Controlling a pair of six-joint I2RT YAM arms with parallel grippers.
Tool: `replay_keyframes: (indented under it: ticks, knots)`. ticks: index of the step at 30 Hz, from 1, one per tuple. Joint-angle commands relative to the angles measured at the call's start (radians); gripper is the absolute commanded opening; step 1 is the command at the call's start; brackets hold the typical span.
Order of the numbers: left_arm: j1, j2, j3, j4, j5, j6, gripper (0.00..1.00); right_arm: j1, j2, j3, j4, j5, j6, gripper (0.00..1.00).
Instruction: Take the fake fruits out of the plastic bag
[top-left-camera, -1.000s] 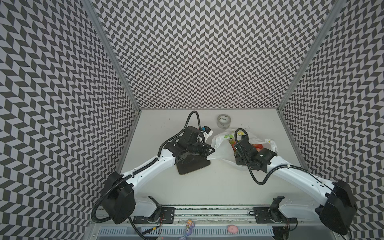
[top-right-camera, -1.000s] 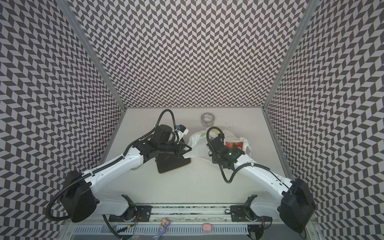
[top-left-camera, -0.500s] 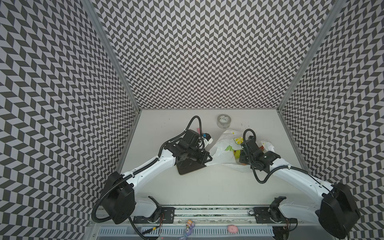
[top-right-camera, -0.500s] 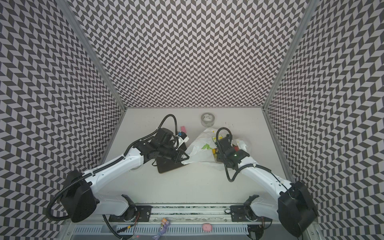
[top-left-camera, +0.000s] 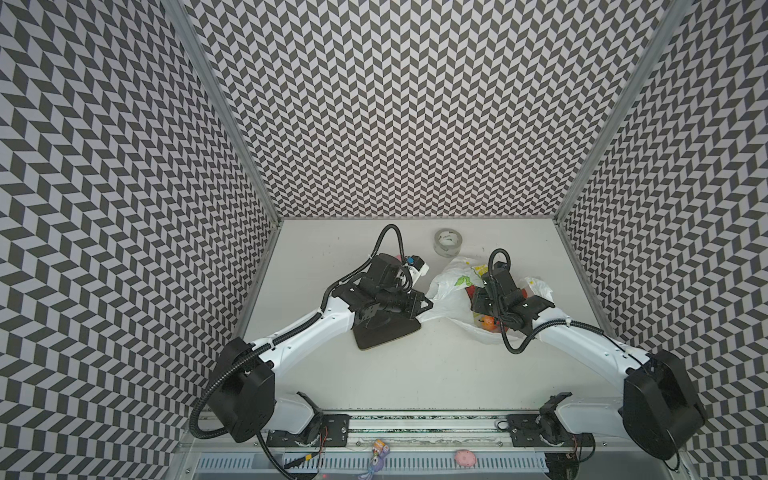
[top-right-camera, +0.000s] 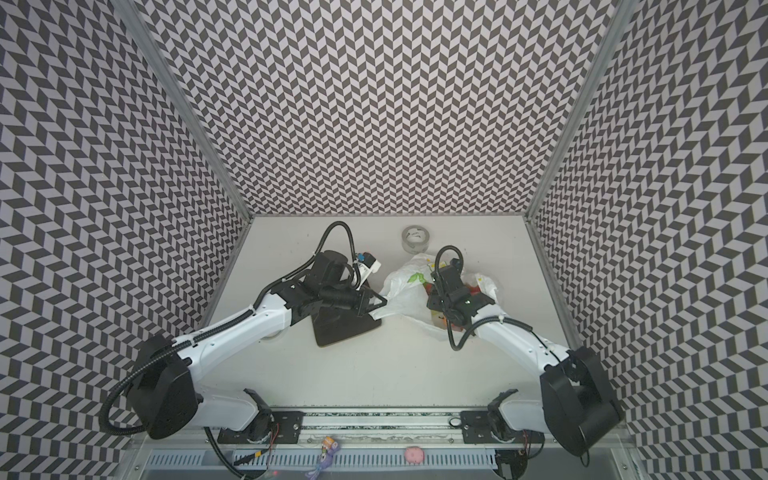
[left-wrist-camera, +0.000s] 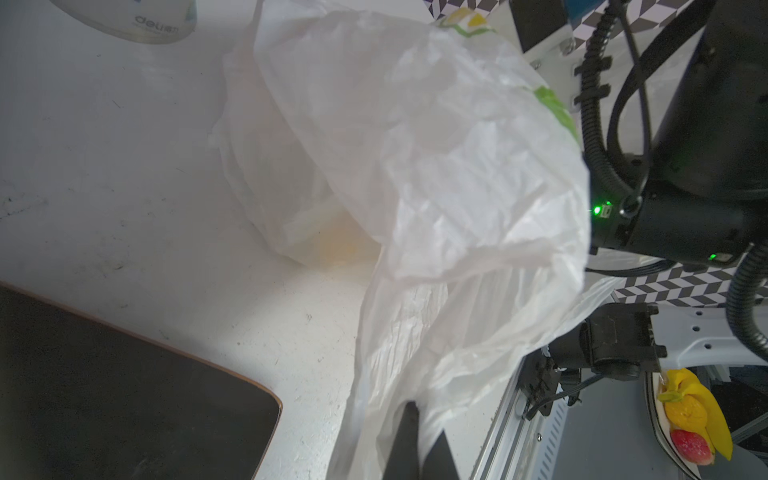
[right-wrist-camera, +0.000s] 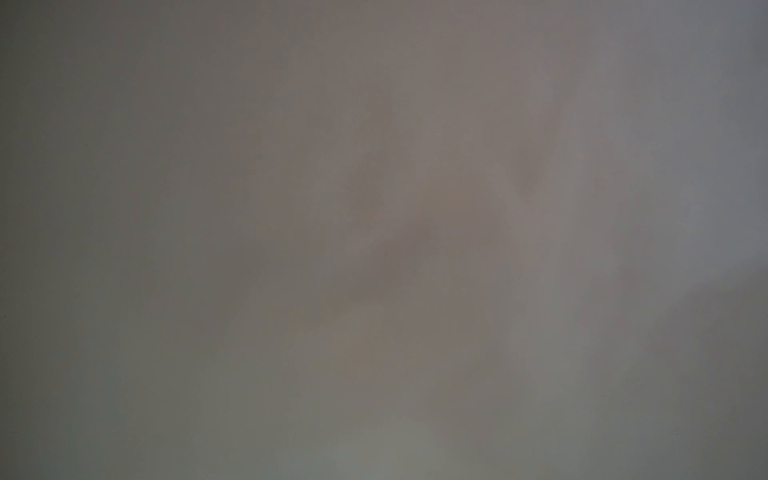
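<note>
The white plastic bag (top-left-camera: 451, 291) (top-right-camera: 405, 291) with lemon and leaf prints lies crumpled at the right middle of the table. My left gripper (top-left-camera: 428, 305) (left-wrist-camera: 411, 419) is shut on the bag's left edge and holds that film up off the table. My right arm's wrist (top-left-camera: 498, 291) (top-right-camera: 453, 291) sits in the bag's mouth, and its fingers are hidden inside. An orange fake fruit (top-left-camera: 488, 322) (top-right-camera: 442, 321) and a red one (top-left-camera: 471, 291) show through the bag beside that wrist. The right wrist view is only grey blur.
A grey tape roll (top-left-camera: 448, 242) (left-wrist-camera: 137, 20) stands behind the bag. A dark flat board (top-left-camera: 386, 332) (left-wrist-camera: 104, 395) lies under my left arm, next to the bag. Patterned walls close in both sides and the back. A metal rail (top-left-camera: 415, 419) runs along the front.
The right wrist has shifted a little to the right and back, deeper into the bag. The bag's film has lifted and bunched around it. The left gripper keeps its hold on the edge.
</note>
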Motion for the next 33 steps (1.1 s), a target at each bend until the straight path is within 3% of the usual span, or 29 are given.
replay_keyframes:
  ticks: [1, 5, 12, 18, 23, 28, 33]
  knots:
    - [-0.021, 0.032, 0.026, 0.039, -0.036, 0.012, 0.00, -0.038, -0.001, -0.069, 0.005, 0.006, 0.034, 0.63]
    - [-0.058, 0.073, 0.035, -0.018, -0.112, 0.097, 0.00, -0.063, -0.051, -0.150, 0.005, 0.016, 0.047, 0.67]
    - [-0.110, 0.130, 0.035, -0.056, -0.133, 0.213, 0.00, -0.074, -0.075, -0.264, 0.049, -0.005, 0.042, 0.74]
    - [-0.121, 0.131, 0.033, 0.006, -0.088, 0.190, 0.00, -0.075, -0.142, -0.254, 0.081, -0.030, 0.028, 0.77]
    - [-0.126, 0.097, -0.005, 0.130, -0.055, 0.150, 0.00, -0.079, -0.211, -0.212, 0.131, 0.059, -0.003, 0.79]
    - [-0.127, 0.085, -0.022, 0.198, -0.055, 0.114, 0.00, -0.115, -0.151, -0.175, 0.142, 0.050, 0.001, 0.81]
    - [-0.127, 0.093, -0.024, 0.213, -0.063, 0.097, 0.00, -0.119, -0.083, -0.133, 0.172, 0.013, 0.114, 0.82]
